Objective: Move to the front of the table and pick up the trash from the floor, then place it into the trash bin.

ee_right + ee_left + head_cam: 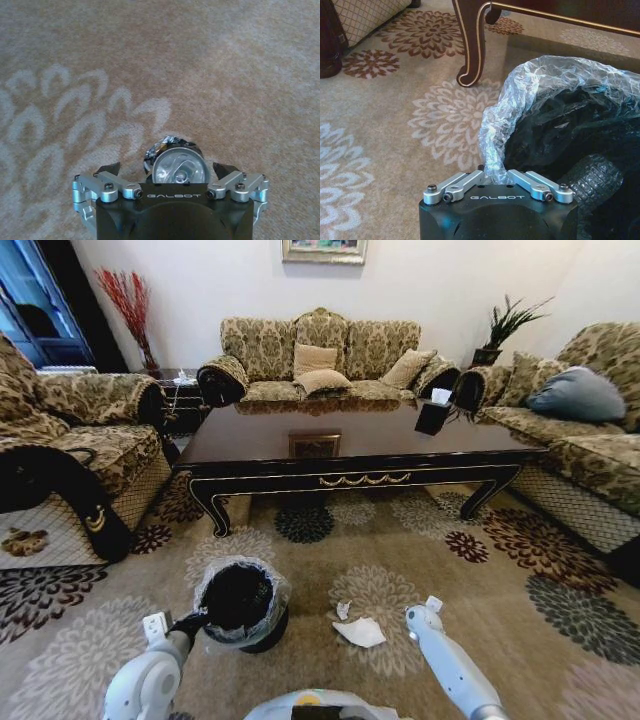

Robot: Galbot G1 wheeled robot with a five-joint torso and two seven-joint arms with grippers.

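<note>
Left gripper (pixel 492 175) clamping trash bin (pixel 240 602) rim (liner), right gripper (pixel 170 172) splayed

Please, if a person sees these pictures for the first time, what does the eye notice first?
Probably the black trash bin with its shiny liner, standing on the flowered carpet before the long dark table, with the left gripper at its rim. Beside the bin lies the white trash, close to the right gripper.

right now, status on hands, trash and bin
Left hand shut on trash bin liner. Right hand open, low over carpet beside trash. Trash on floor, nothing blocking.
</note>
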